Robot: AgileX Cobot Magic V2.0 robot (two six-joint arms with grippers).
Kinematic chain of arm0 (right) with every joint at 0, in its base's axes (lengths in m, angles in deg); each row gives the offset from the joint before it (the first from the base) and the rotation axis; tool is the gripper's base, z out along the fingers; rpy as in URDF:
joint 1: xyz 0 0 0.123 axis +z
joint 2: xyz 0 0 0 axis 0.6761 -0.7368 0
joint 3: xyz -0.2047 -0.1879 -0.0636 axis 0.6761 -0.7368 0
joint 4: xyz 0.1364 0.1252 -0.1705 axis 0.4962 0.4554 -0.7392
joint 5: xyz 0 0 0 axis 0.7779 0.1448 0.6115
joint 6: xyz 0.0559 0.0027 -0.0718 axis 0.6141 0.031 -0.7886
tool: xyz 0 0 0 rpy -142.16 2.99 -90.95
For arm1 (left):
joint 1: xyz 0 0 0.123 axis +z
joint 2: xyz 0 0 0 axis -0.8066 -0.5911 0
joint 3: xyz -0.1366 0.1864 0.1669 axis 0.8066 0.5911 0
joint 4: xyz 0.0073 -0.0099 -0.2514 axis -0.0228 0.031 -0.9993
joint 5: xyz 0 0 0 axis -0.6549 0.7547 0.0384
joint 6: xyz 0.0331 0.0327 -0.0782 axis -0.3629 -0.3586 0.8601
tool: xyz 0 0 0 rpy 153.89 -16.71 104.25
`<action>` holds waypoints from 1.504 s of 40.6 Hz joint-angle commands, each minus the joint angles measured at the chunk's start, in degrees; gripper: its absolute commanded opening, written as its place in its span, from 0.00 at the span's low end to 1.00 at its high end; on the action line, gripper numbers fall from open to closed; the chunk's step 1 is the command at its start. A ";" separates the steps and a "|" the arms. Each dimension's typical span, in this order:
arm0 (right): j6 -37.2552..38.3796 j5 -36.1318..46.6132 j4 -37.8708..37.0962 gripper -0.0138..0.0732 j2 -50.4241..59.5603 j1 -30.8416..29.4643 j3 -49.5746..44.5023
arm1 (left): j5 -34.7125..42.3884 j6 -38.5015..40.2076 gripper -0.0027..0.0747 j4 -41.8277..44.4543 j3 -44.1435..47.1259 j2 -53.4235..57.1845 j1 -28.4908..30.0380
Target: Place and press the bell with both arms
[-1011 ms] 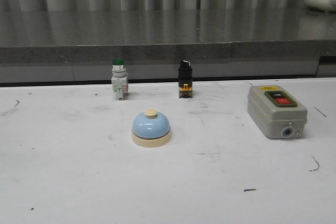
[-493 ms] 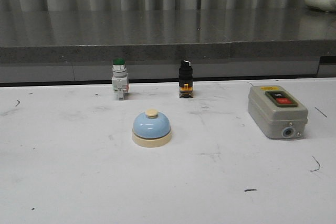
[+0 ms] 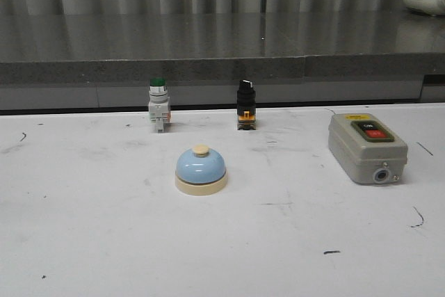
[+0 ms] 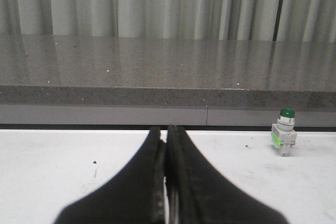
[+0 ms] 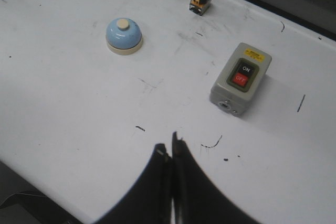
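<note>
The light-blue bell (image 3: pixel 200 170) with cream base and cream knob stands upright on the white table (image 3: pixel 83 241), near its middle. It also shows in the right wrist view (image 5: pixel 124 35), well away from the fingers. My left gripper (image 4: pixel 164 132) is shut and empty, well above the table, and the bell is out of its view. My right gripper (image 5: pixel 169 144) is shut and empty, held high above the table's near edge. Neither arm shows in the front view.
A green-capped pushbutton (image 3: pixel 158 104) and a black selector switch (image 3: pixel 245 104) stand at the table's back. A grey switch box (image 3: pixel 366 147) with red and black buttons lies at the right. A grey stone ledge (image 3: pixel 208 50) runs behind the table.
</note>
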 commanded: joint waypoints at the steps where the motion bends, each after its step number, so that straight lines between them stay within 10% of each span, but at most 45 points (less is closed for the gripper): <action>1: 0.05 3.35 0.00 0.08 0.05 -0.33 1.64 | 5.07 0.27 0.01 -0.63 1.29 0.84 -0.01; 32: 0.09 55.28 -0.66 0.08 34.09 -25.44 -44.60 | 5.07 0.27 0.01 -0.63 1.29 0.84 -0.01; 61: 0.10 53.11 2.42 0.08 34.83 -28.23 -44.35 | 5.07 0.27 0.01 -0.63 1.29 0.84 -0.01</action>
